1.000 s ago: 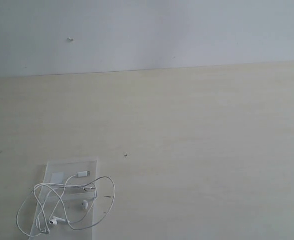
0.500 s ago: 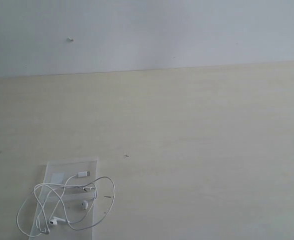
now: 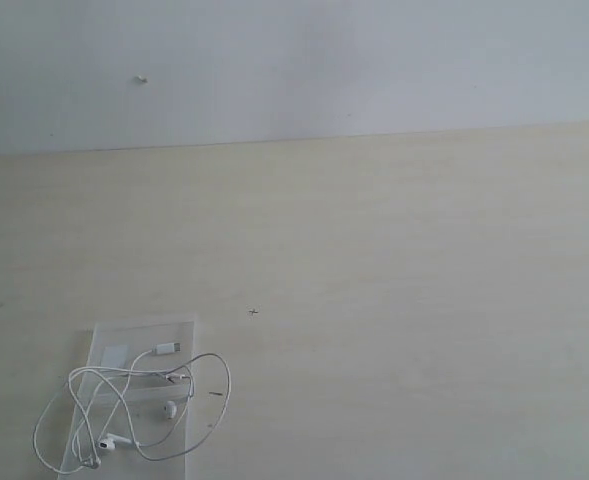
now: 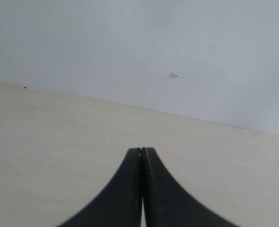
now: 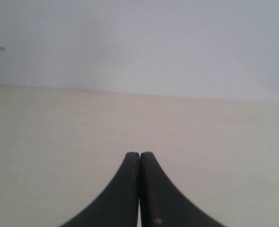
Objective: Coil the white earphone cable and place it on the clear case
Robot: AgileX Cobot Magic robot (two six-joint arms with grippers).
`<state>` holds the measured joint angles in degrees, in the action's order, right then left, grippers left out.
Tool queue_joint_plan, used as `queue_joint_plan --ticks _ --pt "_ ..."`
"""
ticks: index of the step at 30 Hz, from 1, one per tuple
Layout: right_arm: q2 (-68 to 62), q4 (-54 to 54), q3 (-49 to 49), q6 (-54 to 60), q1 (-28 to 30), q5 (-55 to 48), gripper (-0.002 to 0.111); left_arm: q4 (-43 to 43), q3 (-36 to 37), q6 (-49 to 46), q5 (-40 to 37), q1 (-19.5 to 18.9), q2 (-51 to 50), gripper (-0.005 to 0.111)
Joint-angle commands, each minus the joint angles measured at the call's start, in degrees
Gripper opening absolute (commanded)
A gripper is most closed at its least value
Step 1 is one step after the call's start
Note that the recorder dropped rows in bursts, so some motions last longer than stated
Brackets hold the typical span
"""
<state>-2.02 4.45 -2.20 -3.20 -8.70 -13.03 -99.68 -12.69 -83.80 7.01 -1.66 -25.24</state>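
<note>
Left claw (image 4: pixel 142 158): jaws pressed flat together, nothing between them, nose aimed across bare table (image 4: pixel 44 142) at the wall (image 4: pixel 130 42). Right claw (image 5: pixel 139 161): same story, tips touching, empty, and only tabletop and wall ahead of it. Neither wrist view catches the cable, and neither arm shows in the exterior view. That reads as two arms well clear of the work, the left parked and the right still moving, both shut because there is nothing to carry and kept away so no finger can snag a loop.

Out to the near left corner of the table, and there it is. The cable (image 3: pixel 79 385) lies in a loose tangle of loops on the case (image 3: pixel 144 324). The plug (image 3: pixel 169 348) rests on the far half beside the whitish label, and the two earbuds (image 3: pixel 169 408) sit toward the near half. It isn't a tight coil: one big loop spills off the left edge onto the table, and another bows out past the right edge.

My call is that the job looks as good as finished, with the cable gathered and resting on the case. The only thing left to question is those overhanging loops.
</note>
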Motion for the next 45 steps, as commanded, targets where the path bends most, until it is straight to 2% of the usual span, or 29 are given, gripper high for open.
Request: queue_joint_plan --ticks 1,7,32,35,41,45 --pt "2.02 -0.83 2.20 0.16 3.76 1.41 0.000 -0.27 0.15 0.07 -0.28 -0.07 0.22 0.000" --pt "2.02 -1.33 2.20 1.11 4.03 -2.34 0.000 -0.27 0.15 0.08 -0.40 -0.07 0.46 0.000" --pt "2.02 -3.08 2.20 3.20 4.03 -2.70 0.000 -0.27 0.15 0.08 -0.40 -0.07 0.89 0.000" --pt "2.02 -3.08 2.20 3.20 4.03 -2.70 0.000 -0.27 0.15 -2.89 1.64 -0.50 6.56 0.000" --pt "2.02 -3.08 2.20 3.20 4.03 -2.70 0.000 -0.27 0.15 -2.94 2.68 -4.54 20.87 0.000" --pt "2.02 -3.08 2.20 3.20 4.03 -2.70 0.000 -0.27 0.15 -2.94 4.04 -4.67 25.24 0.000"
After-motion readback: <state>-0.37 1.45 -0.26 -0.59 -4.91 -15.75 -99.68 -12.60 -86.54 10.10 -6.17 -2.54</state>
